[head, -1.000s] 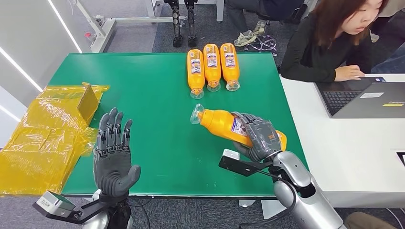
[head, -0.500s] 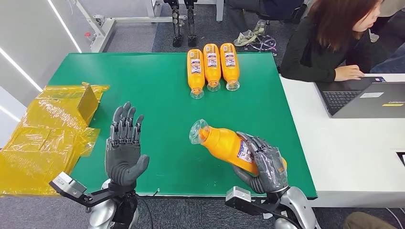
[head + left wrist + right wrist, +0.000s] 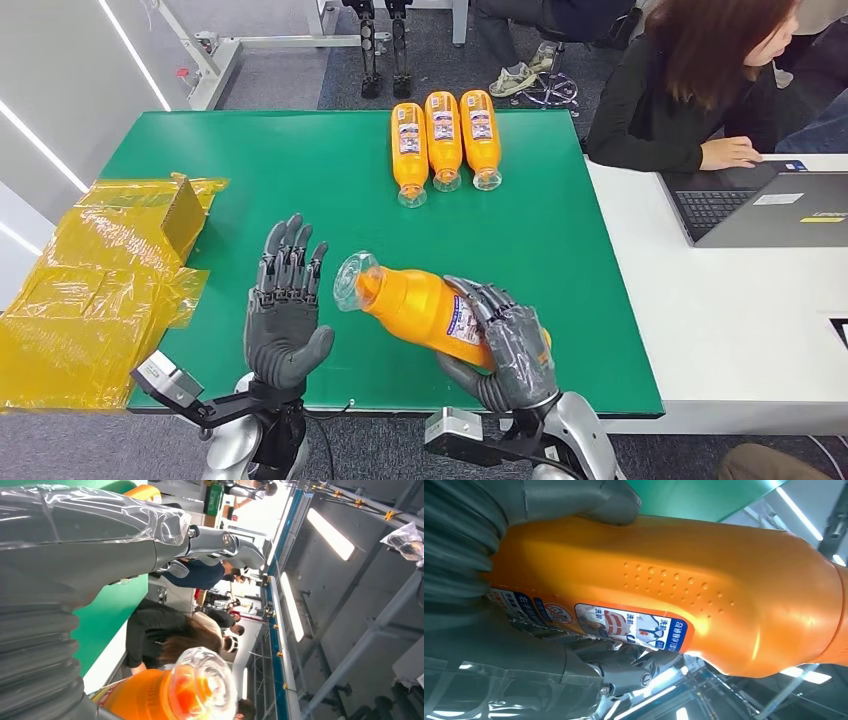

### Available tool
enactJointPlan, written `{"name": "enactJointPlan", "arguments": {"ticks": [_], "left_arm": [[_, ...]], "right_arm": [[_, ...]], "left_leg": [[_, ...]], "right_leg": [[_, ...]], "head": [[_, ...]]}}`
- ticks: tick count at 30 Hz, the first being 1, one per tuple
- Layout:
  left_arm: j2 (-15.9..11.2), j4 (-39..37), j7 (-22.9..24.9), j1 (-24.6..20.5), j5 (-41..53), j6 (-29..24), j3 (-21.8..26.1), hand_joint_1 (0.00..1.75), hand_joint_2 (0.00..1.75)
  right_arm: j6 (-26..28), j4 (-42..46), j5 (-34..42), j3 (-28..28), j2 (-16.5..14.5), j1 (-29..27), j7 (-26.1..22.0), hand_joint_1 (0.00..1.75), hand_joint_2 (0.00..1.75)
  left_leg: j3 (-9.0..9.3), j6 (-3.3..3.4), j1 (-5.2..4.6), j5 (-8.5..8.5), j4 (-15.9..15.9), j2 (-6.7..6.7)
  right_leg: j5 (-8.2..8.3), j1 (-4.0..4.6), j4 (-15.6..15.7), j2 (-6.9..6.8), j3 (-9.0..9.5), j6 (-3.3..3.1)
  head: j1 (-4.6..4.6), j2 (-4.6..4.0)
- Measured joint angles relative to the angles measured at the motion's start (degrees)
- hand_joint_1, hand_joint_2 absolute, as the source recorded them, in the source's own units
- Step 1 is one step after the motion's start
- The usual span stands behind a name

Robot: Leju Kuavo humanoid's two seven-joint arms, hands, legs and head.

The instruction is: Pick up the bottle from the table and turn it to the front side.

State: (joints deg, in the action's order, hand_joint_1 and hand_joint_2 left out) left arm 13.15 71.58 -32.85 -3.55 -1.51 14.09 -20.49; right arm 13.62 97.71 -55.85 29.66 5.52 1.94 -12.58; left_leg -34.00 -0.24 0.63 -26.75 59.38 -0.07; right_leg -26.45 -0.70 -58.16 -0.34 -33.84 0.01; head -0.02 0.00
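The left hand (image 3: 285, 315) is held released, fingers spread upward, above the green table (image 3: 300, 190). Just beside it, the clear cap of the orange bottle (image 3: 420, 305) is seen. The bottle is grasped off the table by the right hand (image 3: 510, 345).

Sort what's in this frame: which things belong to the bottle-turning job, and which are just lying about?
Part of the job:
- orange bottle, held off the table by the right hand
- left hand, empty, fingers spread, beside the bottle's clear cap
- green table

Lying about:
- three orange bottles in a row at the far edge
- yellow plastic wrap
- laptop, person using it
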Motion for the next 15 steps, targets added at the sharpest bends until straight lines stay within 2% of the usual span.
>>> {"name": "enactJointPlan", "arguments": {"ticks": [9, 15], "left_arm": [[-0.4, 1.6, 0.7, 0.0, -0.4, 0.5, -1.2, 0.00, 1.75], [-0.9, 2.9, 1.4, -0.6, -0.7, 0.8, -2.2, 0.00, 1.75]], "right_arm": [[-1.7, -0.7, 0.5, 2.6, -1.8, 2.2, -0.8, 1.75, 1.75], [-2.3, -2.4, 3.9, 5.7, -2.6, 2.5, -2.1, 1.75, 1.75]], "left_leg": [[0.00, 0.00, 0.01, 0.00, 0.0, -0.02], [0.00, 0.00, 0.01, 0.00, 0.0, -0.02]], "right_leg": [[0.00, 0.01, 0.0, -0.01, 0.00, 0.00], [0.00, 0.01, 0.0, -0.02, 0.00, 0.00]], "head": [[0.00, -0.01], [0.00, -0.01]]}}
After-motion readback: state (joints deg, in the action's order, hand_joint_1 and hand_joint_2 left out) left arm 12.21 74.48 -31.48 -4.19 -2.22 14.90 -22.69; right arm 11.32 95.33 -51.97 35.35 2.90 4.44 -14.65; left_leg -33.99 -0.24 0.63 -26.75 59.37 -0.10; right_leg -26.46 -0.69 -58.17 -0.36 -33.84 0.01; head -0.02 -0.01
